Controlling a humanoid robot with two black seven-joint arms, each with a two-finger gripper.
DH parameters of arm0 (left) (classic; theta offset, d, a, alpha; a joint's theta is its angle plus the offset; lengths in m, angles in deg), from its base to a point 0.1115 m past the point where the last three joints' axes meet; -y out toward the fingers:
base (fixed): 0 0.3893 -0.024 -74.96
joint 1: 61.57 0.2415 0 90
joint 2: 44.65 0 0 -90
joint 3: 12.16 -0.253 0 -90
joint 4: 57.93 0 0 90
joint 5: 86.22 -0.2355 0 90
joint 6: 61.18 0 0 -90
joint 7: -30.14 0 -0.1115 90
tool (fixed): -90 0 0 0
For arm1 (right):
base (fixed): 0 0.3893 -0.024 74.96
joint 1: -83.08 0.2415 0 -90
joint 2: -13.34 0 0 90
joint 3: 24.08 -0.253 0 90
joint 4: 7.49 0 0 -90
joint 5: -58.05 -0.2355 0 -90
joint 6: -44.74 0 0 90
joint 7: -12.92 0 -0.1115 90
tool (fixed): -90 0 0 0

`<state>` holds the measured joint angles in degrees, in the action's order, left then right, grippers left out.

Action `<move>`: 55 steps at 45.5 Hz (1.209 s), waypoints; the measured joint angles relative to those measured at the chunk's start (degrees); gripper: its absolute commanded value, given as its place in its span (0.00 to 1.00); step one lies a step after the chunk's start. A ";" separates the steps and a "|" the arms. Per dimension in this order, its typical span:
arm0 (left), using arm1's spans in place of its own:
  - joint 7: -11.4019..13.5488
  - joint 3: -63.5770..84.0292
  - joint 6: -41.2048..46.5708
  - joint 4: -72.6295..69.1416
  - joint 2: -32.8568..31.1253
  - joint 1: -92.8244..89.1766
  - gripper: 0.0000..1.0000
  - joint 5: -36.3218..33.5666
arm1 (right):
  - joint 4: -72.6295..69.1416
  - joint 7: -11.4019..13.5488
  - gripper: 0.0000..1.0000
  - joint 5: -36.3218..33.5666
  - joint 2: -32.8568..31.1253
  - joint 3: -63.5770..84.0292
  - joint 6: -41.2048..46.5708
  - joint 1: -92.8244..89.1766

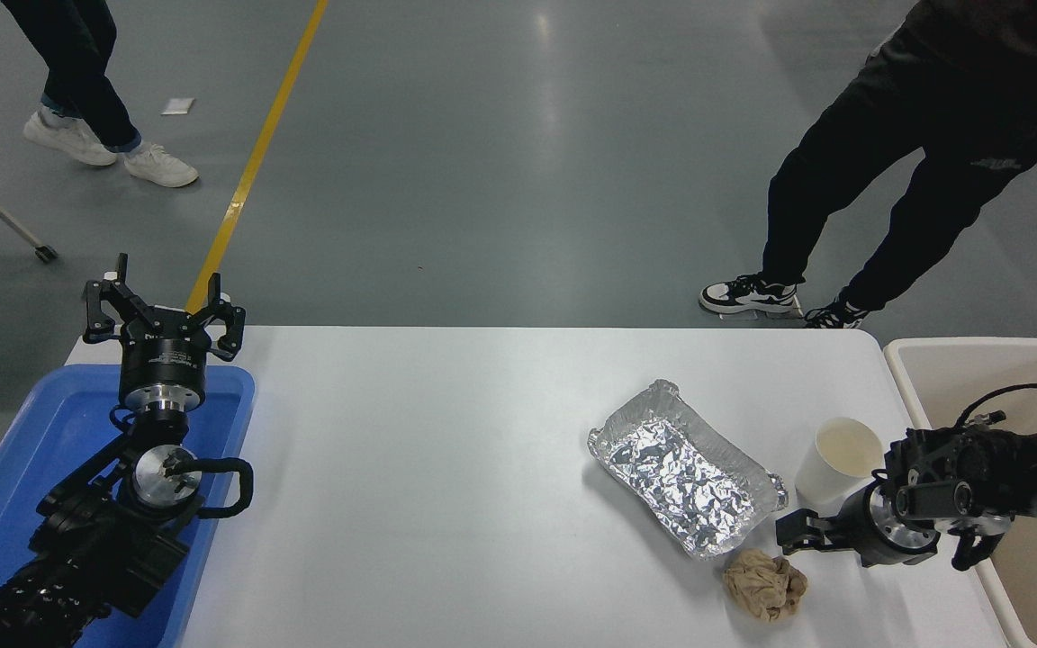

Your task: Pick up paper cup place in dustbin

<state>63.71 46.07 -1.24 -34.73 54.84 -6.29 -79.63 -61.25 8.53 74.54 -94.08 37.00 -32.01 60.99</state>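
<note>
The paper cup (838, 459) is white with a cream inside. It stands upright on the white table (446, 468), near the right edge, just right of the foil tray. My right gripper (796, 531) reaches in from the right and points almost straight down, low over the table. It sits just in front of the cup's base and holds nothing that I can see. The beige dustbin (942, 353) stands off the table's right edge, and my right arm crosses over it. My left gripper (163, 310) is parked open and empty over the blue tray at the lower left.
A crumpled foil tray (685, 468) lies left of the cup. A brown paper ball (766, 585) lies just below my right gripper. A blue plastic tray (23, 450) is at the left edge. Two people stand on the floor beyond the table.
</note>
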 measured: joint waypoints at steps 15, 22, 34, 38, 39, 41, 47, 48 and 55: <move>0.01 -0.35 0.00 0.00 0.09 0.00 0.99 0.10 | -0.01 0.00 1.00 -0.34 0.45 0.07 0.03 0.35; 0.16 -0.62 0.00 0.00 0.14 0.00 0.99 0.17 | -0.32 -0.01 1.00 -0.37 0.49 0.09 0.09 0.98; 0.17 -0.85 0.00 0.00 0.23 -0.06 0.99 0.22 | -5.31 -0.01 1.00 -0.40 -1.85 2.84 0.43 7.90; 0.17 -0.88 0.00 0.00 0.24 -0.07 0.99 0.24 | -9.12 -0.07 1.00 -0.16 -3.73 5.19 0.57 12.30; 0.18 -0.89 0.00 0.00 0.25 -0.07 0.99 0.24 | -10.61 -0.08 1.00 -0.10 -4.43 6.25 0.64 14.04; 0.18 -0.89 0.00 0.00 0.25 -0.08 0.99 0.25 | -12.72 -0.10 1.00 0.02 -5.41 7.81 0.67 16.62; 0.17 -0.94 0.00 0.00 0.26 -0.07 0.99 0.23 | -21.71 -0.33 1.00 0.36 -8.34 14.77 0.84 27.36; 0.18 -0.94 0.00 0.00 0.26 -0.07 0.99 0.26 | -22.99 -0.31 1.00 0.44 -8.67 15.84 0.83 29.01; 0.18 -0.95 0.00 0.01 0.26 -0.06 0.99 0.26 | -32.69 -0.54 1.00 0.65 -10.39 23.55 1.99 42.66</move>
<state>63.89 45.12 -1.24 -34.72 55.11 -6.35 -79.37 -93.94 7.99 75.19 -104.47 60.55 -30.02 103.65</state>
